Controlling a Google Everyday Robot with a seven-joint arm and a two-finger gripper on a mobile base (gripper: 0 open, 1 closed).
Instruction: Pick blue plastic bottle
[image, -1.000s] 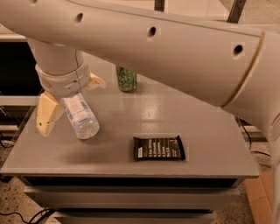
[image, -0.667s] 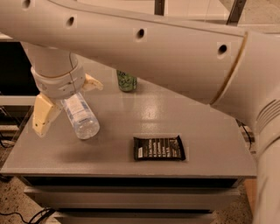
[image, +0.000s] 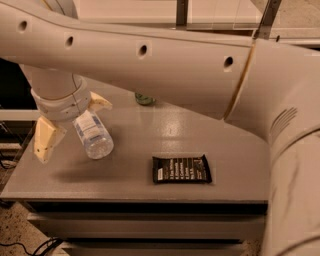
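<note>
The blue plastic bottle (image: 93, 136) is a clear bluish bottle with a pale label. It rests at the left of the grey table (image: 150, 130), base down toward the front, with its cap end hidden behind the gripper. My gripper (image: 75, 131) reaches down from the big white arm (image: 150, 65) and is open at the bottle's upper part. One tan finger (image: 46, 141) is to the bottle's left and the other (image: 100, 102) is behind it. The bottle's shadow lies on the table by it.
A black snack packet (image: 181, 169) lies flat at the table's front middle. The base of a green soda can (image: 145, 99) shows at the back, mostly hidden by the arm. The table's front edge (image: 140, 199) has drawers below it.
The arm has swung lower across the view and now covers most of the green can. The gripper and the bottle have kept almost the same place, with the gripper slightly lower.
</note>
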